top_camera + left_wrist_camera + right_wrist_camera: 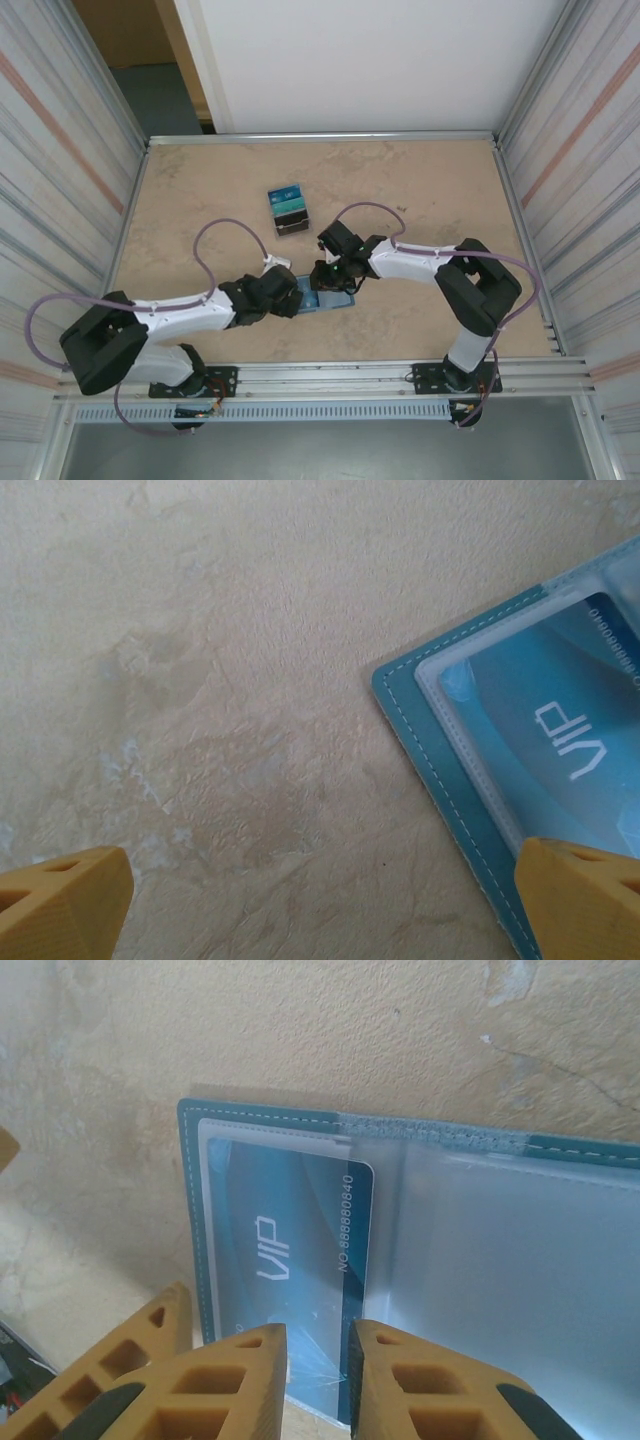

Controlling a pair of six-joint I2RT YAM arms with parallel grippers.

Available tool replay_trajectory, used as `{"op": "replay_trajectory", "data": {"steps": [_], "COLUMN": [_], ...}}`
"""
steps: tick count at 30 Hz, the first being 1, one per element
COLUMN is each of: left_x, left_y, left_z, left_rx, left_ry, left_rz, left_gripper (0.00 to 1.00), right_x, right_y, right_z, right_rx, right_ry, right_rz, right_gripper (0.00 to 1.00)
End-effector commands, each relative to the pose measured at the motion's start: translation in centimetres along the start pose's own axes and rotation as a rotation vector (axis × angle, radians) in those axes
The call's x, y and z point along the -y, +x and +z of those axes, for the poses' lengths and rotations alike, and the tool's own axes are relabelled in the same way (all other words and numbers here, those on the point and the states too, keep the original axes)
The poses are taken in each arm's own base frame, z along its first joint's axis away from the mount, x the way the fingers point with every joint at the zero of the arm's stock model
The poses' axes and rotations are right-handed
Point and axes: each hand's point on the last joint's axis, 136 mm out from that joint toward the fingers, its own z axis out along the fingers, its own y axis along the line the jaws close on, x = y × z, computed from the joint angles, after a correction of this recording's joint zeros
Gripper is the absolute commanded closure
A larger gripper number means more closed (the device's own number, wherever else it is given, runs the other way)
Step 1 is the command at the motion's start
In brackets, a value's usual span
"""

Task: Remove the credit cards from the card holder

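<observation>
— Item one, right pincer [317, 1380]: how is it standing?
— Narrowed to a slit astride the near edge of the blue VIP credit card [290, 1250]. Whether it is truly pinching, I cannot tell.
— The card's place?
— Lying in a clear pocket of the card holder [192, 1220], spread open on the worktop [420, 190].
— Item two, left pincer [320, 905]?
— Gaping wide, one finger [580, 900] over the holder's corner. I'd judge it should be pressing there while the right is drawing the card out flat, towards the fold.
— Remainder?
— A stack of credit cards [288, 208], sitting farther back.

left hand [320, 910] spread wide, right hand [318, 1375] barely open
</observation>
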Motion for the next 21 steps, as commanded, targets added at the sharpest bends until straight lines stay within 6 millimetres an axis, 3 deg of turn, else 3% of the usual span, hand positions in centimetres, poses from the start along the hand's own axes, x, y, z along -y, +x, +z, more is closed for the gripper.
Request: {"op": "replay_trajectory", "data": {"steps": [1, 21], "left_x": [0.6, 0.1], "left_y": [-1.0, 0.4], "left_z": [0.1, 0.9], "left_rx": [0.016, -0.069], "left_ry": [0.004, -0.046], "left_rz": [-0.001, 0.04], "left_gripper": [0.01, 0.01], "right_x": [-0.3, 1.8], "right_y": [-0.4, 0.2], "right_z": [0.4, 1.1], "right_rx": [-0.008, -0.025], "right_ry": [-0.015, -0.014], "right_rz": [0.029, 0.098], "right_gripper": [0.77, 0.83]}}
